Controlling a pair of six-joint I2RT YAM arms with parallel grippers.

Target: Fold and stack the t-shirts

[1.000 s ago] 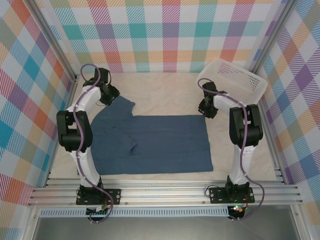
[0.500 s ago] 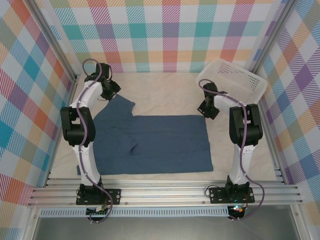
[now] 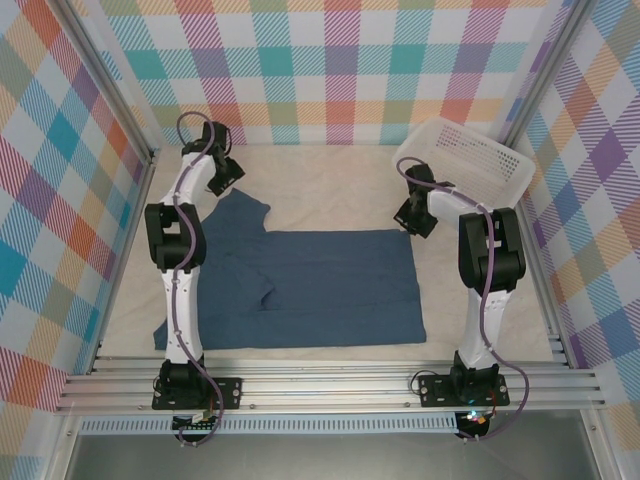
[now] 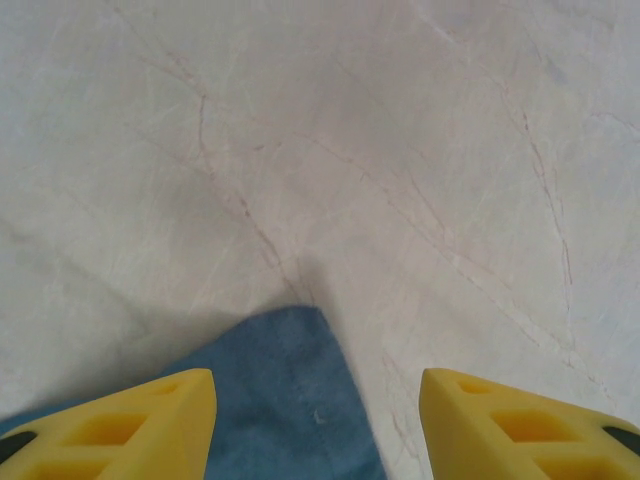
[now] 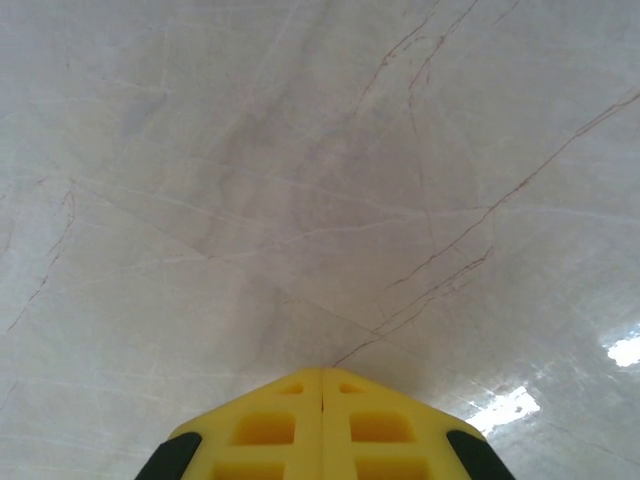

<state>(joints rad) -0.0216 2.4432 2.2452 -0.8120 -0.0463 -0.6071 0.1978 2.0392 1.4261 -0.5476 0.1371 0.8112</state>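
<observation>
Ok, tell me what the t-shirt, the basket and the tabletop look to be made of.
T-shirt: soft matte cloth, likely cotton knit; it lies limp, creased, faintly fuzzy up close.
Basket: white moulded plastic, judging by its regular perforated walls and stiff rim.
Tabletop: pale surface with marble-like veins, smooth and somewhat glossy, as bright light spots show; stone or printed covering, I cannot tell.
</observation>
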